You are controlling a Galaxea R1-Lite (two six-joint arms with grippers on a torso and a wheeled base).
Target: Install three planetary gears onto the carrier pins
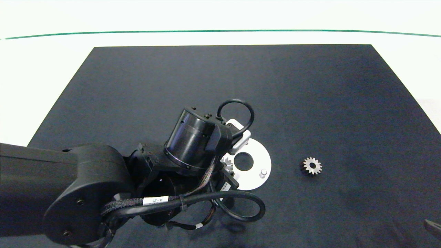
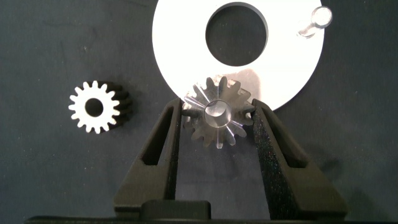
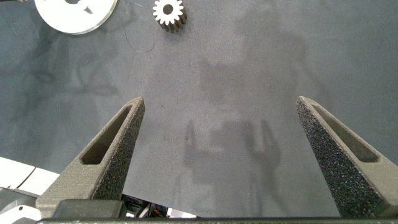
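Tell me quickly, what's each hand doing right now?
Left hand shut on a gear at the white disc edge. Right hand open, idle at table's edge. Loose gear waiting; nothing blocking.

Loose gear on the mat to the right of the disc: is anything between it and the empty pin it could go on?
Nothing visible. The loose gear lies flat on bare black mat, and only mat and white disc separate it from the free pin. The left gripper grips another gear at the disc's opposite edge; the right gripper is open, well away.
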